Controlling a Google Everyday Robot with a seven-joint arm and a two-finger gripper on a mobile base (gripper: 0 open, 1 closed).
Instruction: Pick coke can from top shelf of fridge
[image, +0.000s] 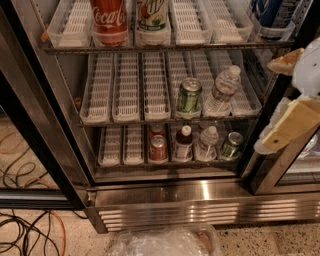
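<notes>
The coke can (107, 20), red with white script, stands upright on the top shelf (200, 46) of the fridge (200, 192), in the second lane tray from the left; its top is cut off by the frame. A white-and-green can (152, 15) stands right beside it. My gripper (292, 107), white and tan, hangs at the right edge of the camera view in front of the door frame, well to the right of the coke can and below the level of the top shelf, touching nothing.
Middle shelf holds a green can (189, 96) and a water bottle (222, 90). Bottom shelf holds a red can (158, 148), bottles and a green can (232, 145). Black door frame (35, 145) at left, cables (30, 235) on the floor, crumpled plastic (160, 242) below.
</notes>
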